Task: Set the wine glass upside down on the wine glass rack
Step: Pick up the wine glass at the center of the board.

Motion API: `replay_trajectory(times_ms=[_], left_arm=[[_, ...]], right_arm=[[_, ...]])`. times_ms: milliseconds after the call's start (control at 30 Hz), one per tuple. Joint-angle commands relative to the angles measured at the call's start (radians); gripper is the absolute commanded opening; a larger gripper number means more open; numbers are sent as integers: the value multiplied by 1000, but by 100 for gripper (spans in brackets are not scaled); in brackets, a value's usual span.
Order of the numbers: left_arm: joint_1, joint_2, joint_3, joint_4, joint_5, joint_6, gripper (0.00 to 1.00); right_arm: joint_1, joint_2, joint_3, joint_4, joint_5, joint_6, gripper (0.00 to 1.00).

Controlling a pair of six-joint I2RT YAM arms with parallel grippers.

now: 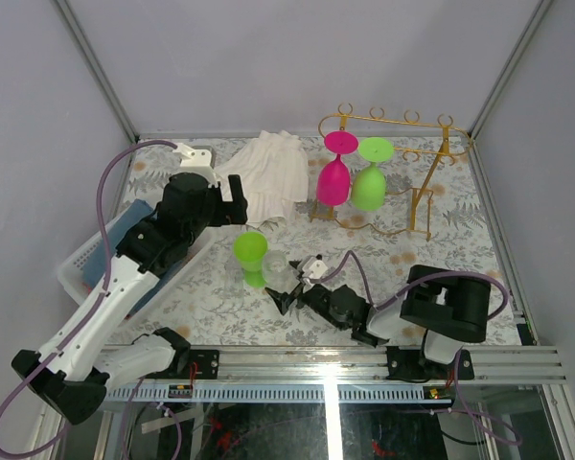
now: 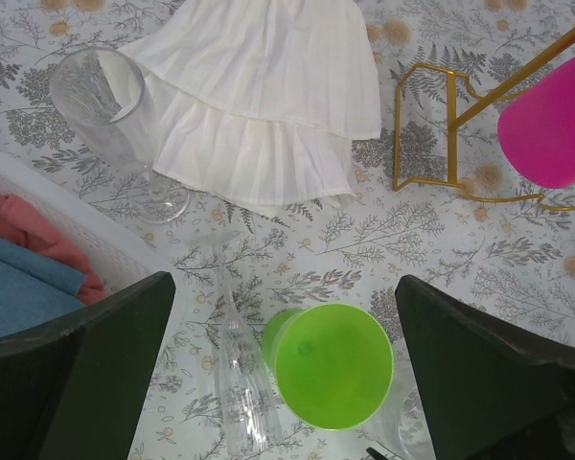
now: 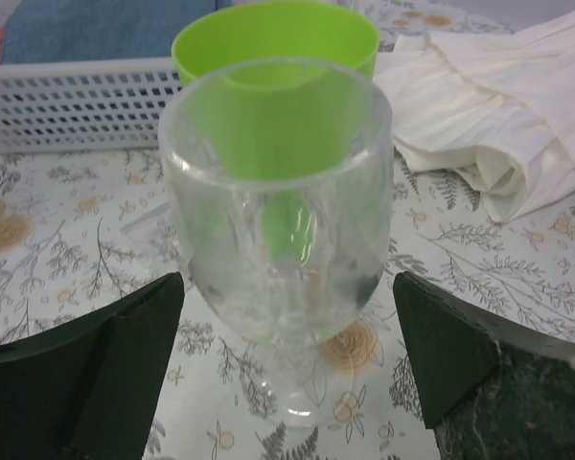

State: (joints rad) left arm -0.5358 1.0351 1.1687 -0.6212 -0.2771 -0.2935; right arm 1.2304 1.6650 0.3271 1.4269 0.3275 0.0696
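A clear wine glass [image 3: 278, 192] stands upright on the table, its lower bowl and stem between the fingers of my open right gripper [image 3: 287, 321]; the jaws do not touch it. From above, that glass [image 1: 278, 273] is at mid-table with the right gripper [image 1: 300, 284] low beside it. A lime green glass [image 1: 250, 253] stands just behind it. The gold wine glass rack [image 1: 402, 121] rises at the back right, with a pink glass [image 1: 334, 178] and a green glass [image 1: 369, 184] hanging upside down. My left gripper [image 1: 232, 207] hovers open above the lime green glass [image 2: 331, 364], holding nothing.
A white cloth [image 1: 268, 172] lies at the back centre. A white plastic basket [image 1: 77, 264] with blue and red cloths sits at the left. Another clear glass [image 2: 105, 105] stands near the basket, and a slim clear glass [image 2: 235, 383] lies beside the green one. The rack's foot [image 2: 431, 125] is close by.
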Motion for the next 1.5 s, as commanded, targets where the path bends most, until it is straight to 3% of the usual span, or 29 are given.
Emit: replay_trajectory(times_ms=[0, 300, 467, 700, 867, 1033, 1200, 1333, 1467], left_arm=[[6, -28, -9, 58, -30, 30, 100], [7, -39, -19, 65, -34, 34, 100], [7, -47, -23, 70, -37, 36, 100], [7, -50, -24, 77, -38, 34, 100], [6, -60, -28, 80, -63, 22, 100], [6, -89, -43, 104, -50, 20, 100], [7, -134, -51, 144, 61, 61, 100], [7, -135, -12, 144, 62, 73, 100], [7, -90, 42, 104, 119, 76, 100]], right_arm=[[7, 70, 70, 244, 86, -78, 97], [4, 151, 142, 255, 110, -123, 97], [3, 162, 155, 246, 119, -132, 91], [3, 158, 141, 241, 115, -122, 79], [3, 139, 114, 238, 115, -148, 55], [3, 70, 52, 233, 114, -157, 49], [3, -78, -9, 90, 100, -154, 42], [3, -238, -13, -177, 100, -154, 36], [3, -381, -9, -426, 108, -154, 20]])
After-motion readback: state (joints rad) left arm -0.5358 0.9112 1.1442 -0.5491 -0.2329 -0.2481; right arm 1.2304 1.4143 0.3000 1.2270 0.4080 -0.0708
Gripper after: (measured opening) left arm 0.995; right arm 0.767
